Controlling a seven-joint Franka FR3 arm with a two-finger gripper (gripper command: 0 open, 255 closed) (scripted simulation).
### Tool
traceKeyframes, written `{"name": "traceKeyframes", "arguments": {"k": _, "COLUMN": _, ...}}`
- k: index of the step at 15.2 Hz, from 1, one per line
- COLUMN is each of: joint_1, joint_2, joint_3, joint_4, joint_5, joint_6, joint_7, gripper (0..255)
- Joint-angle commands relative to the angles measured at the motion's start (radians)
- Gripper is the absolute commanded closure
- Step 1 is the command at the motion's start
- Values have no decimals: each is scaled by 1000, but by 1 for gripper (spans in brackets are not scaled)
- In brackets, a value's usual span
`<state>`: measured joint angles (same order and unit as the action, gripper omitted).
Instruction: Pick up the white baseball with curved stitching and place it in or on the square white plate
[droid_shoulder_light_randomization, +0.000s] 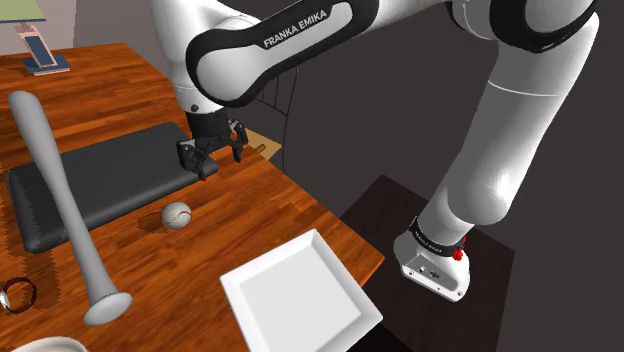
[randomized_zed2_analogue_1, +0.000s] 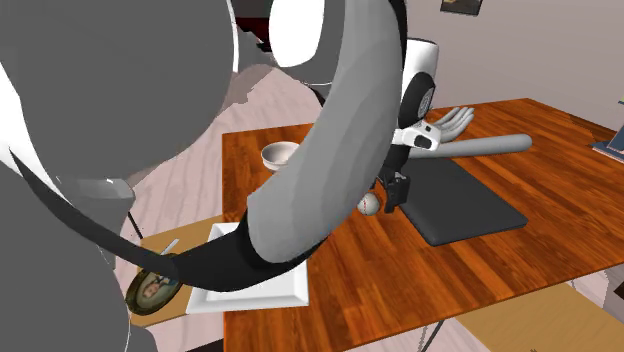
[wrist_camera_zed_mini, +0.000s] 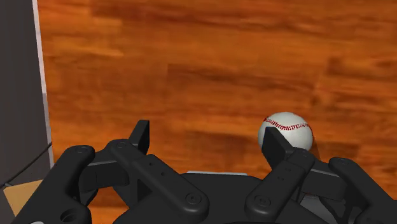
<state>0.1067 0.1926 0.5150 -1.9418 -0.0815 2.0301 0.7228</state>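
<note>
pincer (wrist_camera_zed_mini: 207, 132) gapes empty over the table (droid_shoulder_light_randomization: 250, 200); baseball (droid_shoulder_light_randomization: 177, 214) lies there, apart from plate (droid_shoulder_light_randomization: 300, 300).

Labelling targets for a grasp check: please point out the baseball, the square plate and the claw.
baseball (droid_shoulder_light_randomization: 177, 214): shoulder view, middle of the ball.
square plate (droid_shoulder_light_randomization: 300, 296): shoulder view, bare centre.
claw (wrist_camera_zed_mini: 208, 135): wrist view, midway between its fingertips.

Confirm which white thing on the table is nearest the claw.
The baseball, red-stitched, close by the claw; the square plate and bowl lie farther off.
</note>
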Motion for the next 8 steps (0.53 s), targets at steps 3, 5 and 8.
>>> {"name": "traceKeyframes", "arguments": {"k": 3, "joint_1": 63, "joint_2": 171, "joint_3": -8, "joint_4": 140, "joint_5": -85, "joint_6": 3, "joint_7": 88, "gripper": 0}}
{"name": "traceKeyframes", "arguments": {"k": 5, "joint_1": 101, "joint_2": 256, "joint_3": -19, "joint_4": 223, "joint_5": -121, "joint_6": -7, "joint_7": 121, "gripper": 0}}
{"name": "traceKeyframes", "arguments": {"k": 8, "joint_1": 162, "joint_2": 384, "joint_3": -40, "joint_4": 364, "joint_5": -165, "joint_6": -32, "joint_7": 159, "gripper": 0}}
